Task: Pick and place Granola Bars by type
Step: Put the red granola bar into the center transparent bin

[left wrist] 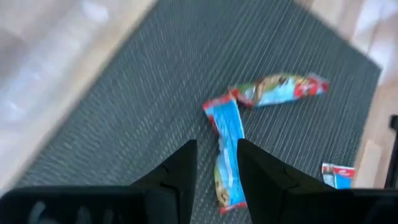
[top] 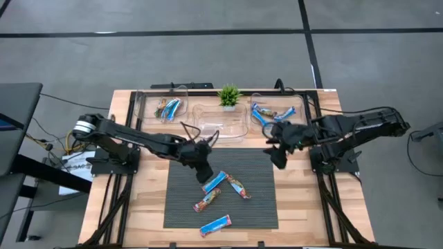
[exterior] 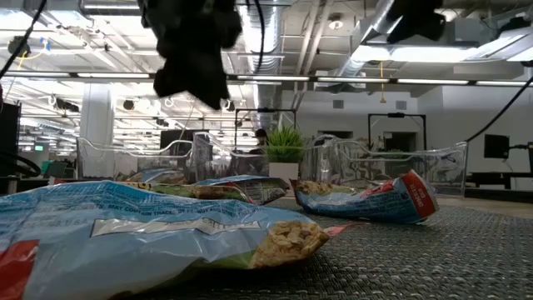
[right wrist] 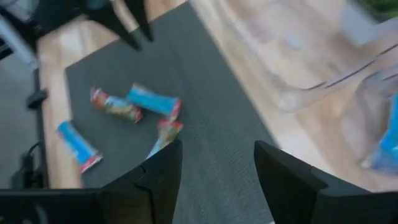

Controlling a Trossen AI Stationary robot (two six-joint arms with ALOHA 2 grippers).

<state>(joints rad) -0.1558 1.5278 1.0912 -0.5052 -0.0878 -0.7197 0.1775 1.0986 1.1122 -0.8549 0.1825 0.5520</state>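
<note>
Several granola bars lie flat on the dark mat: a blue one (top: 214,182), a multicoloured one (top: 239,187) touching its end, another multicoloured one (top: 207,200) and a blue one (top: 215,224) nearest the near edge. More bars sit in the far-left bin (top: 166,107) and far-right bin (top: 275,112). My left gripper (top: 202,169) hovers open above the blue bar (left wrist: 225,134), whose near end shows between its fingers (left wrist: 217,168). My right gripper (top: 277,155) is open (right wrist: 217,168) above the mat's far right corner, holding nothing.
Three clear bins stand along the far edge, the middle bin (top: 221,123) holding no bars. A small potted plant (top: 229,95) stands behind it. Bare wood shows on both sides of the mat (top: 187,207). In the low view a blue bar (exterior: 150,233) fills the foreground.
</note>
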